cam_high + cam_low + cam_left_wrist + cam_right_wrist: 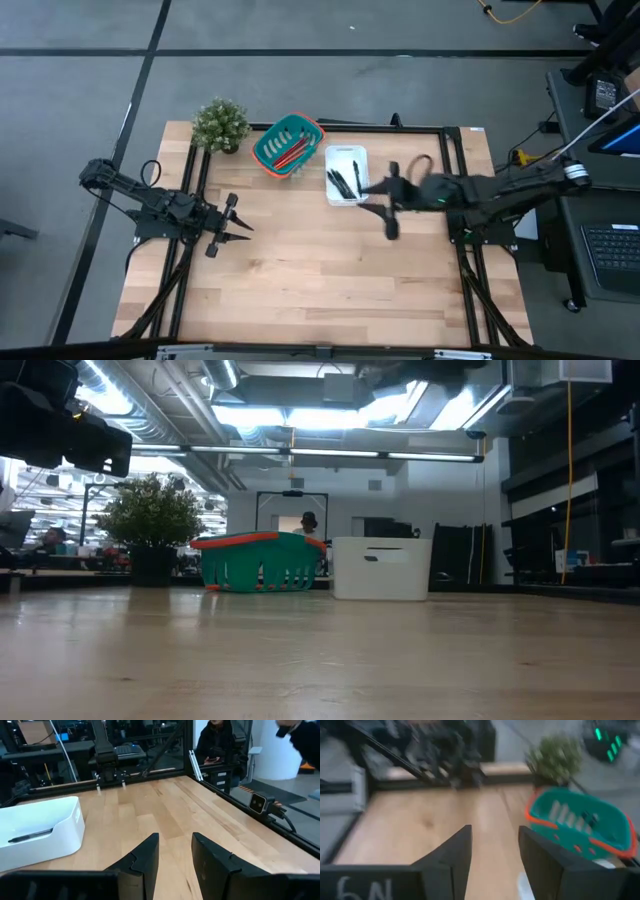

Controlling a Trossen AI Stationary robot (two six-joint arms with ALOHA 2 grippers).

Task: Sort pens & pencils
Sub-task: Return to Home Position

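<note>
High view, pens: black pens [345,180] lie in the white bin [361,155] at the far side of the table [320,290].
High view, pencils: red pencils [290,152] lie in the green basket [268,140], just beside the bin.
High view, arms: left gripper [236,222] over the table's left side; right gripper [385,207] near the bin.
Low view: basket and bin stand side by side.
Left wrist view: fingers spread, bare table between them.
Right wrist view: fingers spread, bare table between them.

Only one marking can be read: pale handwritten characters that look like "6N", in the lower left of the right wrist view, on the dark housing [395,882] behind the right arm's jaws.
</note>
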